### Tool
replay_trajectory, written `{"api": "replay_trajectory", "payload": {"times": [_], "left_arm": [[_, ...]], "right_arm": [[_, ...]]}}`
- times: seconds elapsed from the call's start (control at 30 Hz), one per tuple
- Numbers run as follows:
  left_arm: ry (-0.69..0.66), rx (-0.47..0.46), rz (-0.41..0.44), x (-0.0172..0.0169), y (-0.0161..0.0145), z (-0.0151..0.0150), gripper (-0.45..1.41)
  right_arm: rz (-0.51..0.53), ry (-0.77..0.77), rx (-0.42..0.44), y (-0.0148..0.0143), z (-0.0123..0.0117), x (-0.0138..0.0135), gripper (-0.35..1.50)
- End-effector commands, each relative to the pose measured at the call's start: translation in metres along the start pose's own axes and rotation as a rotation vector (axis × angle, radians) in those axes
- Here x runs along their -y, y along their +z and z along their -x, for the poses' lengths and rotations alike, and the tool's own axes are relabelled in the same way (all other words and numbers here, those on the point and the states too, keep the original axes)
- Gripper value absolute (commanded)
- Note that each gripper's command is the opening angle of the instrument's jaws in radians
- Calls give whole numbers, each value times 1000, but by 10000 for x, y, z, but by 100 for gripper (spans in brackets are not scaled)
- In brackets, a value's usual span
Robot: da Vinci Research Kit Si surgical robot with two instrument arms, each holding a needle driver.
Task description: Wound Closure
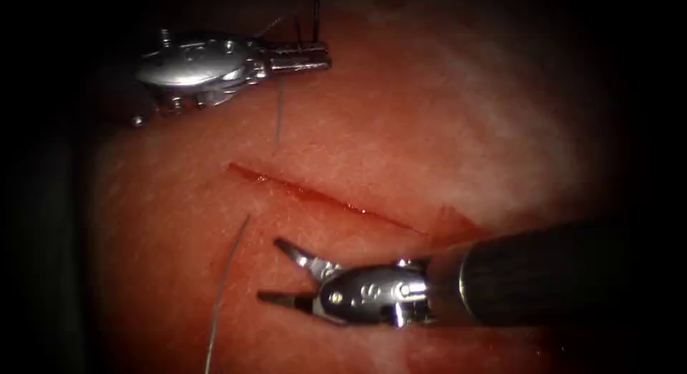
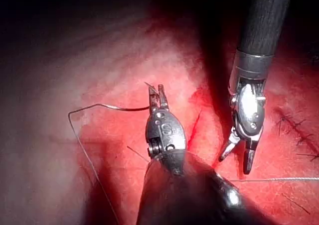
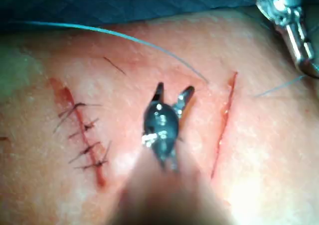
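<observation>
The cut (image 1: 322, 199) runs across the tissue (image 1: 444, 131), with red fluid along it. My left tool (image 1: 315, 59) hovers beyond the cut's left end, jaws shut on the needle; the thread (image 1: 279, 109) drops into the tissue just above the cut. It comes out below the cut as a second strand (image 1: 229, 274) trailing toward the near edge. In the left wrist view the left tool (image 2: 157, 93) shows a thin pointed sliver at its tips; that is the needle. My right tool (image 1: 270, 270) lies below the cut, jaws open and holding nothing, also seen as the right tool (image 3: 173, 93).
An older cut closed with several dark stitches (image 3: 82, 130) lies beside the open one, also seen as dark stitches (image 2: 294, 128). Blue cloth (image 3: 99, 6) borders the tissue's far edge. The right tool's dark shaft (image 1: 558, 274) crosses the lower right.
</observation>
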Motion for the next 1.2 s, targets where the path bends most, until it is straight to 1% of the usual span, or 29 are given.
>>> {"api": "replay_trajectory", "payload": {"times": [0.03, 0.17, 0.23, 0.27, 0.3, 0.37, 0.43, 0.47, 0.53, 0.63, 0.7, 0.8, 0.9, 1.0, 1.07, 1.1, 1.2], "left_arm": [[-3, 6, -2, -6, 14, 11, -45], [9, 20, -24, 1, 60, 23, -45], [26, 34, -36, 6, 86, 34, -45], [20, 37, -42, 8, 96, 39, -25], [9, 39, -50, 10, 107, 45, 10], [-16, 63, -109, 16, 130, 60, 49], [-33, 99, -128, 23, 145, 72, 76], [-35, 115, -127, 27, 149, 77, 84], [-52, 145, -119, 34, 151, 83, 94], [-59, 148, -110, 38, 142, 86, 108], [-58, 164, -100, 37, 133, 87, 108], [-68, 214, -78, 35, 115, 83, 109], [-76, 220, -62, 33, 93, 73, 106], [-89, 187, -45, 28, 65, 59, 91], [-98, 157, -41, 20, 47, 51, 83], [-109, 121, -39, 8, 27, 42, 74], [-109, 72, -37, -13, -2, 31, 66]], "right_arm": [[-4, 4, 0, 2, 4, 13, 124], [0, 4, -1, 2, 5, 12, 124], [0, 4, -1, 2, 5, 12, 124], [0, 4, -1, 2, 5, 12, 124], [0, 4, -1, 2, 5, 12, 123], [0, 4, 0, 2, 5, 12, 123], [3, 4, 1, 1, 5, 12, 123], [3, 4, 1, 1, 5, 12, 123], [4, 4, 2, 1, 5, 12, 123], [4, 5, 2, 1, 5, 12, 123], [5, 5, 3, 1, 5, 12, 123], [8, 6, 1, 2, 5, 12, 123], [32, 20, -4, 1, 2, 6, 118], [62, 52, -6, -1, -3, -8, 114], [84, 74, -6, -1, -7, -24, 114], [97, 110, -14, -2, -9, -38, 114], [128, 164, -20, 0, -8, -63, 109]]}}
